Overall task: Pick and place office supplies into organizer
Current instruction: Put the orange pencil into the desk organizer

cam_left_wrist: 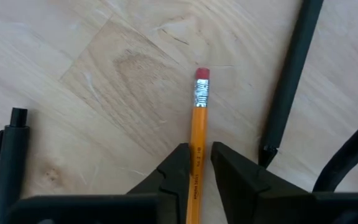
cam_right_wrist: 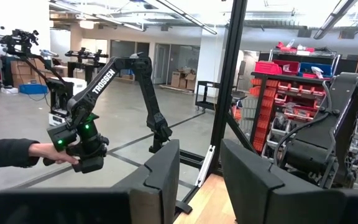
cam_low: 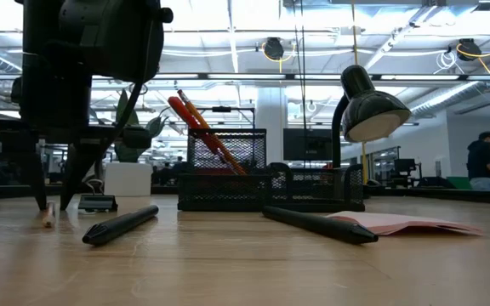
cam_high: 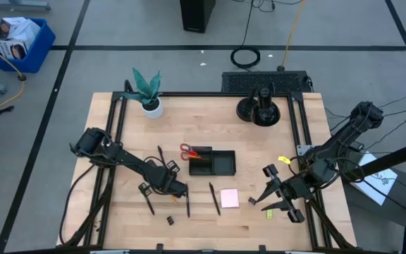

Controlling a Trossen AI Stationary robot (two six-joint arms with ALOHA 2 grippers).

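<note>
Orange pencil (cam_left_wrist: 198, 146): pink eraser tip, flat on the wooden table (cam_high: 273, 219), lying between the left gripper (cam_left_wrist: 196, 163) fingers; jaws narrowed onto its shaft, only the left finger at it, a small gap on the right. Black pen (cam_left_wrist: 289, 74): just outside one finger. Second black pen (cam_left_wrist: 8, 162): farther off beyond the other finger. Organizer (cam_high: 213, 163): black mesh tray, well ahead of those jaws, holding red-handled scissors (cam_high: 188, 152). Right gripper (cam_right_wrist: 199, 180): raised off the table, jaws parted, empty.
</note>
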